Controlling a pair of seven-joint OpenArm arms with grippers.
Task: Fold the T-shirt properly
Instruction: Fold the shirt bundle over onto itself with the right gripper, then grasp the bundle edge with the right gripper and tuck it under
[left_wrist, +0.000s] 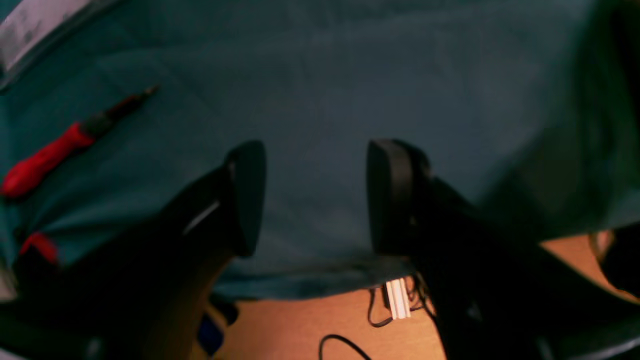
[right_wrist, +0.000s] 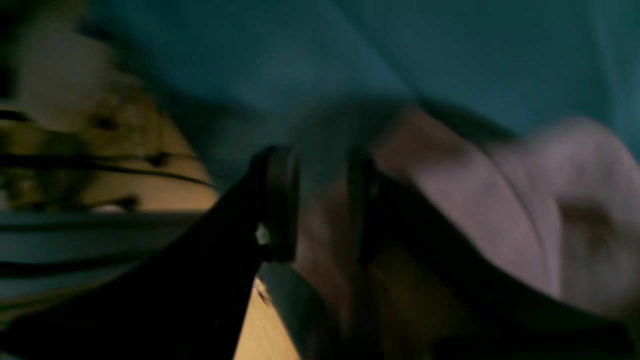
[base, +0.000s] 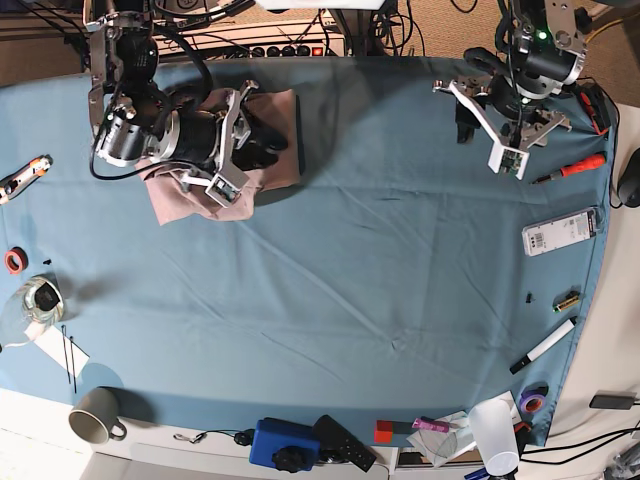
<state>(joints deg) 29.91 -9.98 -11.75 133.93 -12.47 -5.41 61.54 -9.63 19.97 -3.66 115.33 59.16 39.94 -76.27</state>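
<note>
The pink-beige T-shirt (base: 283, 112) lies as a folded bundle on the blue table cloth (base: 380, 270) at the far left of the base view. My right gripper (right_wrist: 320, 200) hangs above it, and its black fingers (right_wrist: 282, 200) stand apart with pink cloth (right_wrist: 500, 190) showing behind and beside them in a blurred picture. My left gripper (left_wrist: 316, 165) hangs open over bare blue cloth near the table's far right edge, with nothing between its fingers. No T-shirt shows in the left wrist view.
A red screwdriver (base: 575, 168) lies beside the left arm, also in the left wrist view (left_wrist: 50, 155). A white box (base: 558, 232), a marker (base: 545, 345), a mug (base: 95, 415), a glass (base: 35, 300) and a blue device (base: 285, 445) line the table's edges.
</note>
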